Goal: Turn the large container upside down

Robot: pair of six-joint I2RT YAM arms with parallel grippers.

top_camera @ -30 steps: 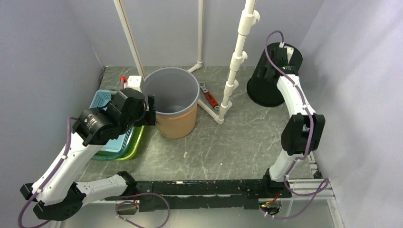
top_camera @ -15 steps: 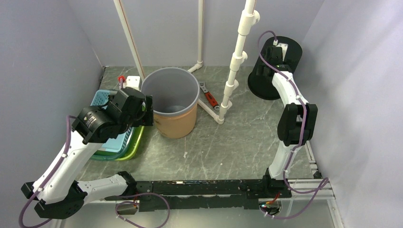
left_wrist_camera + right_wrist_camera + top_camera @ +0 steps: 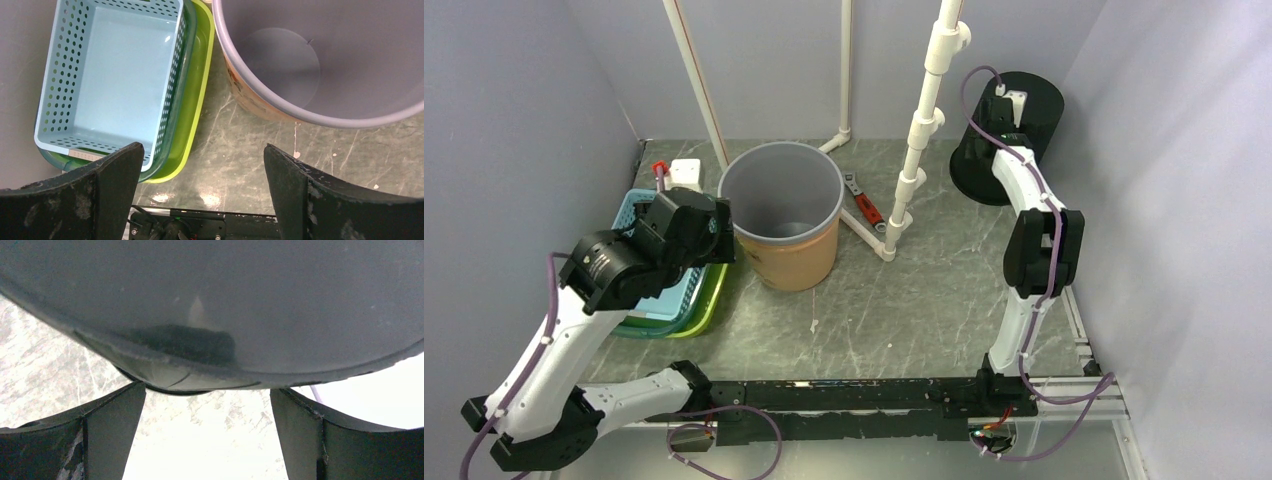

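A big grey bucket with an orange lower wall stands upright and open-topped mid-table; its inside also fills the upper right of the left wrist view. My left gripper is open and empty, just left of the bucket's rim, apart from it. A black round bin is upside down at the back right, mouth on the table. My right gripper is open near its upper end; in the right wrist view the bin's upturned base sits just beyond the spread fingers.
A blue perforated basket nested in a green one sits left of the bucket, under my left arm. White pipes rise behind the bucket, with a red-handled wrench at their foot. A small white box is back left.
My left gripper has drawn back left from the bucket's rim. My right arm has reached further back, and the black bin has shifted toward the back wall.
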